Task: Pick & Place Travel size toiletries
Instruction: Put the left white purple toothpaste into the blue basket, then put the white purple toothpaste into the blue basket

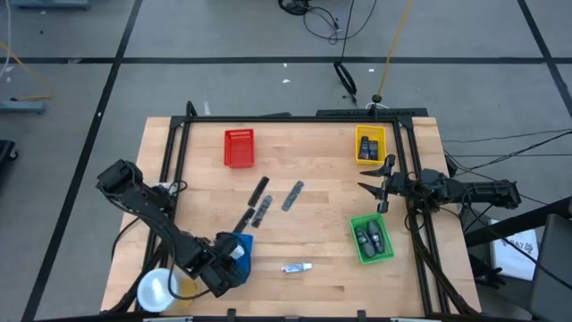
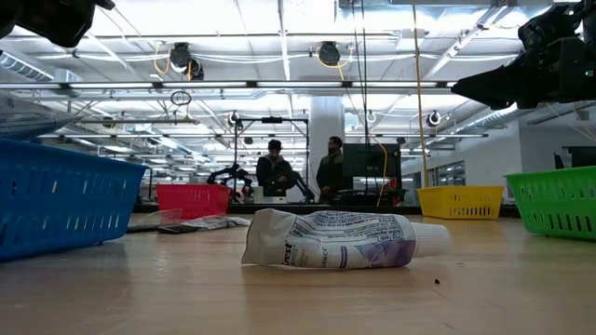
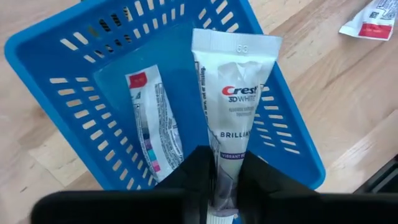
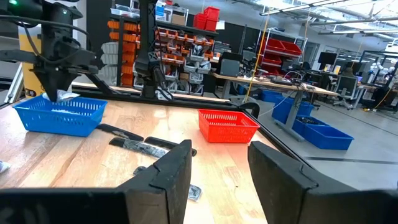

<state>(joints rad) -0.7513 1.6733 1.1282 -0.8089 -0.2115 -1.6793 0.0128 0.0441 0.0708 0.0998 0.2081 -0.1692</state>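
My left gripper hangs over the blue tray near the table's near-left corner, shut on a white Crest toothpaste tube. A second white tube lies flat on the tray's floor. A third tube lies on its side on the bare wood, large in the low view. Slim dark sticks lie mid-table. My right gripper waits open above the table's right side, between the yellow and green trays, touching nothing. My left gripper pinches the Crest tube between its two fingers at the cap end, coming from above and pointing down. The tube sticks up and out from the fingers with its flat crimped end highest, above the blue tray. Whether the cap end touches the tray floor I cannot tell.
A red tray stands at the far middle and a yellow tray at the far right. A green tray holding dark oval pieces is at the near right. A yellowish roll with a white top sits at the near-left corner. People stand beyond the table.
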